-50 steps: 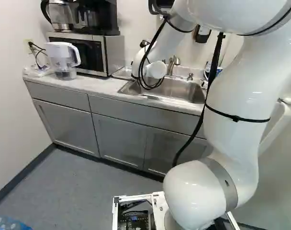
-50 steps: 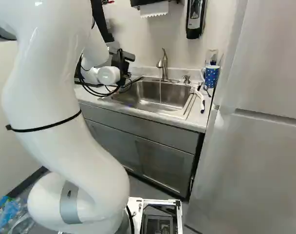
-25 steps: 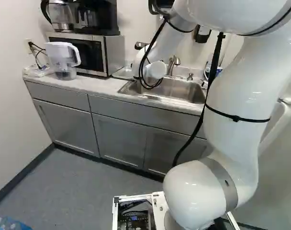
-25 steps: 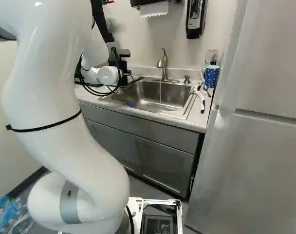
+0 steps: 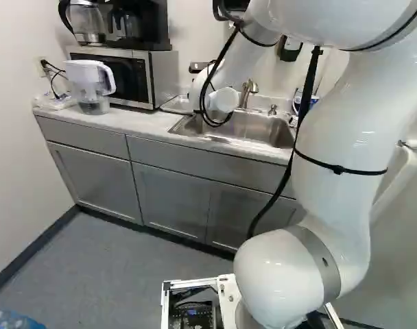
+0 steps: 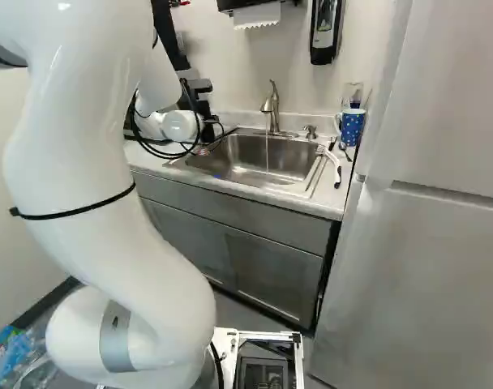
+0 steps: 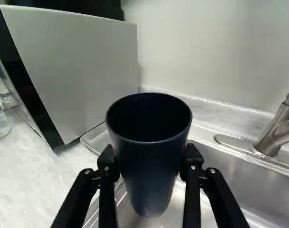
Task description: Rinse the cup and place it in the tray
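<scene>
"Two fingers of the gripper (image 7: pixel 149 159) clasp the dark cup (image 7: pixel 151 187) from both sides, upright, near the tray (image 7: pixel 98 137) and sink (image 7: pixel 230 175)."

"Looks stiff and light; probably slippery when wet."

"Then I'd hold it mid-wall, below the rim, snug but gentle in case it's brittle."

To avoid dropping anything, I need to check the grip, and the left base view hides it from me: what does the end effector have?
Observer: A dark cup; both fingers of the end effector press it from opposite sides.
Operator: Is it open at the top?
Observer: Yes, its open rim rises above the fingers; inside is too dark to tell whether it holds water.
Operator: And is the faucet on?
Observer: Yes, the right base view shows a thin stream below the faucet.
</scene>
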